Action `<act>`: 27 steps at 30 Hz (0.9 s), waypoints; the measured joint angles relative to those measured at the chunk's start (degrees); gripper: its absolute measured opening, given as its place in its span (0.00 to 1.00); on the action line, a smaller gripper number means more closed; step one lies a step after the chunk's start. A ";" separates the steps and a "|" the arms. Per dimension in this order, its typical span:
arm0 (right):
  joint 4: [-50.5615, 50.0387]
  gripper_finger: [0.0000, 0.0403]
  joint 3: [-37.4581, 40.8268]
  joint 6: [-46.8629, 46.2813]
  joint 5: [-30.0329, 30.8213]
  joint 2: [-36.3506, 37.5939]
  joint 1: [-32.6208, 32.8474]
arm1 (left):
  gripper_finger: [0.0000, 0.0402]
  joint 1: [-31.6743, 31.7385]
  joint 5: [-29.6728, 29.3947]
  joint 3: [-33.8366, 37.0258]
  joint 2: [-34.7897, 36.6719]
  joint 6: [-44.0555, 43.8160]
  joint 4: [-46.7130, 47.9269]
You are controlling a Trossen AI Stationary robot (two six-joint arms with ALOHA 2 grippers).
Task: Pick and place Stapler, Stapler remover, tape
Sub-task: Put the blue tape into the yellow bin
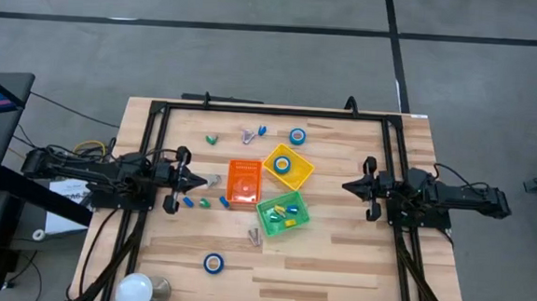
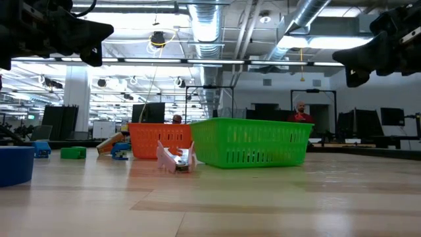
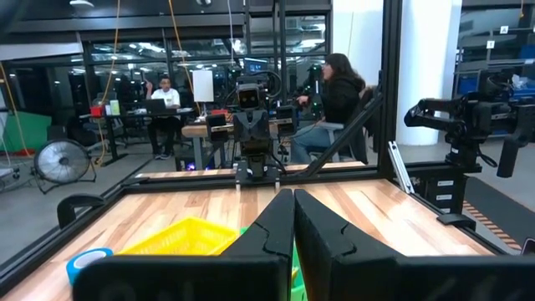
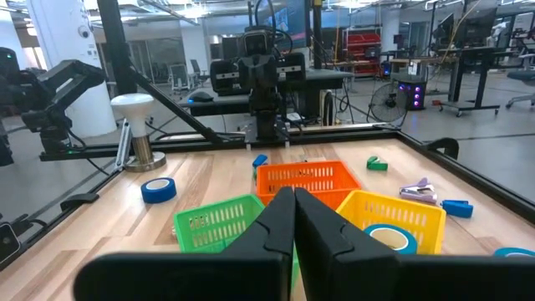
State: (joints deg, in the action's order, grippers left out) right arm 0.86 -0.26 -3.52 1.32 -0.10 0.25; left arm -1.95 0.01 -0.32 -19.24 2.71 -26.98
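High view: left pincer (image 1: 201, 179) clenched, empty, hovering beside the orange bin (image 1: 243, 183); right pincer (image 1: 348, 186) clenched, empty, across the table (image 1: 335, 276). Tape: one roll in the yellow bin (image 1: 288, 166), one loose near the lamp (image 1: 136, 292), one beyond the yellow bin
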 joint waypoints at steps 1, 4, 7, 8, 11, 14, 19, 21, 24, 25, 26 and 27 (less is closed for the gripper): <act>0.00 0.00 0.01 -0.01 0.00 0.00 0.00 | 0.01 0.01 0.00 0.00 0.00 -0.01 -0.08; 0.00 0.00 0.01 0.01 0.00 0.00 0.00 | 0.01 0.01 0.00 0.00 0.00 0.00 -0.11; 0.00 0.00 0.01 -0.01 0.00 0.00 0.00 | 0.01 0.00 0.00 0.00 0.00 0.00 -0.13; 0.00 0.00 0.01 0.00 0.00 0.00 0.00 | 0.01 0.01 0.00 0.00 0.00 0.01 -0.13; 0.00 0.00 0.01 0.00 0.00 0.00 0.00 | 0.01 -0.01 0.00 0.00 0.00 -0.01 -0.13; 0.02 0.00 0.01 0.00 0.00 0.00 0.00 | 0.01 0.00 0.00 0.00 0.00 0.00 -0.13; 0.02 0.00 0.01 0.01 0.00 0.00 0.00 | 0.01 0.00 0.00 0.00 0.00 -0.32 -0.33; 0.02 0.00 0.01 0.00 0.00 0.00 0.00 | 0.01 -0.01 0.00 0.00 0.02 -1.96 -0.53; 0.02 0.00 0.01 -0.01 0.00 0.00 0.00 | 0.01 -0.01 -0.24 0.00 0.00 -3.38 -0.62; 0.02 0.00 0.01 -0.01 0.02 0.00 0.00 | 0.01 -0.01 -0.19 0.00 0.01 -4.55 -0.85; 0.02 0.00 0.01 0.00 0.02 0.00 0.00 | 0.01 -0.01 0.04 0.00 0.00 -6.06 -1.41; 0.02 0.00 0.01 -0.01 0.02 0.00 0.00 | 0.01 -0.01 0.24 0.00 0.00 -7.73 -2.35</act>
State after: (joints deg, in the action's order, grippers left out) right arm 0.89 -0.25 -3.53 1.34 -0.10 0.25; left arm -1.96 0.25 -0.32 -19.25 -5.02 -29.33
